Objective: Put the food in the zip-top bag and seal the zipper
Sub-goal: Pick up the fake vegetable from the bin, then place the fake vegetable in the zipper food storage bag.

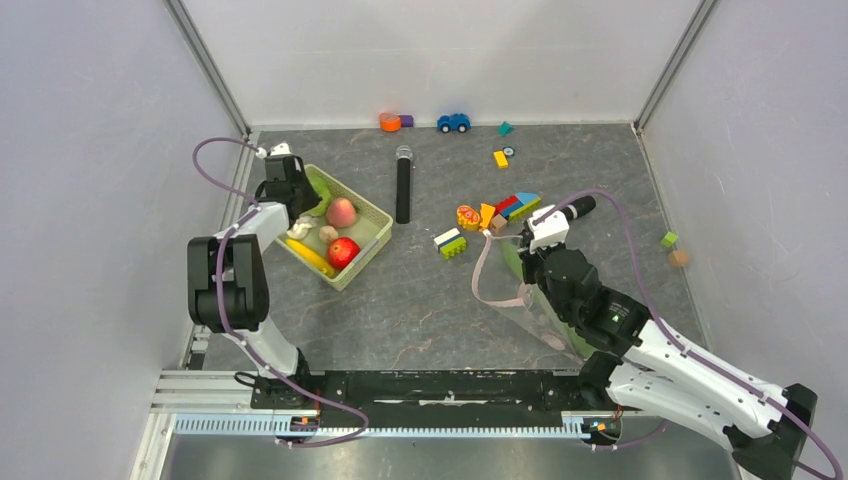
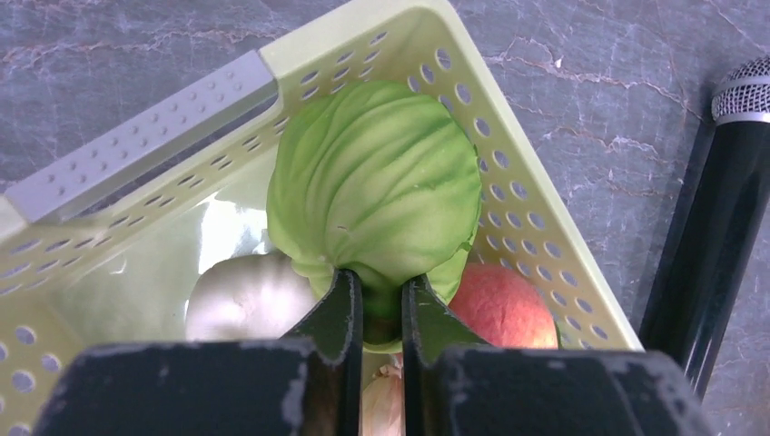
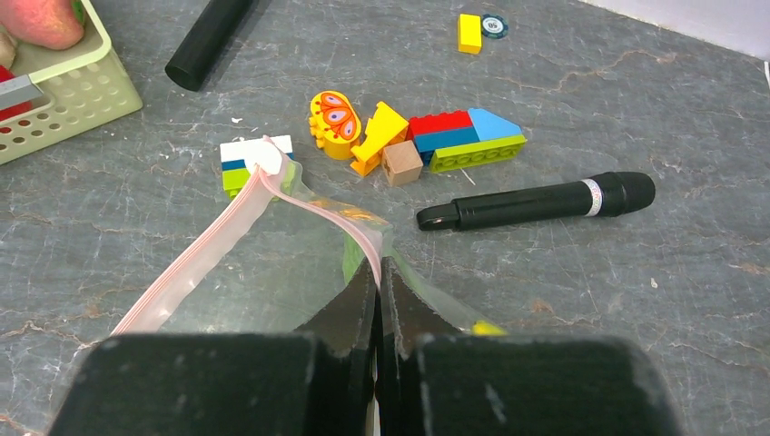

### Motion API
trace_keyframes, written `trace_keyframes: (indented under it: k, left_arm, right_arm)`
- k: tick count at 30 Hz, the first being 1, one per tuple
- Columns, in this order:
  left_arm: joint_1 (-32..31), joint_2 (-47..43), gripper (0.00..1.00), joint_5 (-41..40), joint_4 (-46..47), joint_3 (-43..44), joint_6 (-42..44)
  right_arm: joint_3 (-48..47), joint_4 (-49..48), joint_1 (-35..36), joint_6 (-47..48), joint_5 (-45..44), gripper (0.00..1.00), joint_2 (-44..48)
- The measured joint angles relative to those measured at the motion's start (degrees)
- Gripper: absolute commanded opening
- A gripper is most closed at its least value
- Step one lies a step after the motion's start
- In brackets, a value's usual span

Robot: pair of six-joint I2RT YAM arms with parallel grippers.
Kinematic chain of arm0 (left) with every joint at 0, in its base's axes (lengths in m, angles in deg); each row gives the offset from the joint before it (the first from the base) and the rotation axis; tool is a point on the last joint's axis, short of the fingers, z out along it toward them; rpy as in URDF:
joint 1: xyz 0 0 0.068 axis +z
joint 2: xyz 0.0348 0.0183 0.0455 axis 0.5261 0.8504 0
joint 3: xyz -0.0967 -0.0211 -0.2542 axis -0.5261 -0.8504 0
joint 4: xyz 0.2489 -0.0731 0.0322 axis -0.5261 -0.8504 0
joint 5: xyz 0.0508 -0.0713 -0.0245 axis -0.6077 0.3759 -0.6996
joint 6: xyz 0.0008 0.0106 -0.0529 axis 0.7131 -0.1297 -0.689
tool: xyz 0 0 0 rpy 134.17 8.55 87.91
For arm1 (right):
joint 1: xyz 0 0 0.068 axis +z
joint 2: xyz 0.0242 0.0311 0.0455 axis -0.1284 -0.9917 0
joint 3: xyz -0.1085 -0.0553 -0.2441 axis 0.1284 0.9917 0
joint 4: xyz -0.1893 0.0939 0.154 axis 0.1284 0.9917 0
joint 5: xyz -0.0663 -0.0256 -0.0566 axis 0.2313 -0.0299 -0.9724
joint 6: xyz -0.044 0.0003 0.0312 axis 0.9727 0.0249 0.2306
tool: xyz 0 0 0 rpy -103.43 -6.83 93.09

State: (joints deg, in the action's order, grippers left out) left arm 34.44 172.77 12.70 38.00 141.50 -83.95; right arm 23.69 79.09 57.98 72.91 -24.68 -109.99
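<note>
Nearest you, the right arm (image 1: 660,350) lies low, stretched forward from its base at the near edge of the grey table (image 1: 400,300), wrist tipped down. Your right gripper (image 3: 377,282) is closed, its two fingers pinched on the zipper (image 3: 204,243), the pale pink strip edging the mouth of the one zip-top bag (image 3: 291,282). That bag is clear and thin with a faint pink tint. It hangs from the gripper right of centre, under the wrist, and something green shows through it.

Farther out on the left, your left arm (image 1: 230,280) folds up at the elbow and reaches down into the one pale green basket (image 2: 508,182). The left gripper (image 2: 381,313) is clamped on the lower edge of the green cabbage (image 2: 377,182), a rounded, ribbed head at the basket's far end. With it in the basket you have one pinkish fruit (image 1: 341,211), one red fruit (image 1: 343,250), one banana (image 1: 310,258) and some white pieces (image 1: 300,228).

Beyond lie two black microphones, one just beside the basket (image 1: 403,185) and one near the bag (image 3: 536,202). A cluster of building blocks (image 3: 454,136) sits between them, and one blue toy car (image 1: 453,122) stands by the far wall.
</note>
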Motion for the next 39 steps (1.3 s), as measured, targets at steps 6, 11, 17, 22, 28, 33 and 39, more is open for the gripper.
trace_keyframes:
  k: [6, 11, 17, 22, 28, 33, 39]
  left_arm:
    - [0.07, -10.05, 0.02, 0.35, 1.77, -6.95, -1.36]
    - [0.07, -24.15, 0.02, 3.19, 7.74, -14.45, -6.58]
    - [-6.71, -35.23, 0.02, 12.55, 14.36, -18.78, -14.38]
    - [-28.22, -39.10, 0.02, 17.33, 16.87, -18.93, -14.21]
    - [-41.22, -39.76, 0.02, 24.15, 22.93, -20.50, -14.08]
    - [-47.25, -35.36, 0.02, 30.95, 25.66, -19.98, -11.39]
    - [-52.65, -27.17, 0.02, 36.74, 27.06, -19.50, -8.26]
  right_arm:
    - [1.51, -0.72, 0.00, -0.02, 1.03, 0.04, 2.40]
    - [2.62, -1.27, 0.00, -0.02, 1.36, 0.02, 4.70]
    - [3.61, -1.75, 0.00, -0.02, 1.14, 0.02, 6.88]
    - [4.55, -2.21, 0.00, -0.02, 1.14, 0.02, 8.20]
    - [4.55, -2.60, 0.00, -0.07, 1.66, 0.02, 8.48]
    - [4.55, -2.60, 0.00, -0.48, 2.95, 0.02, 8.92]
    - [3.80, -2.45, 0.00, -1.44, 6.80, 0.02, 8.92]
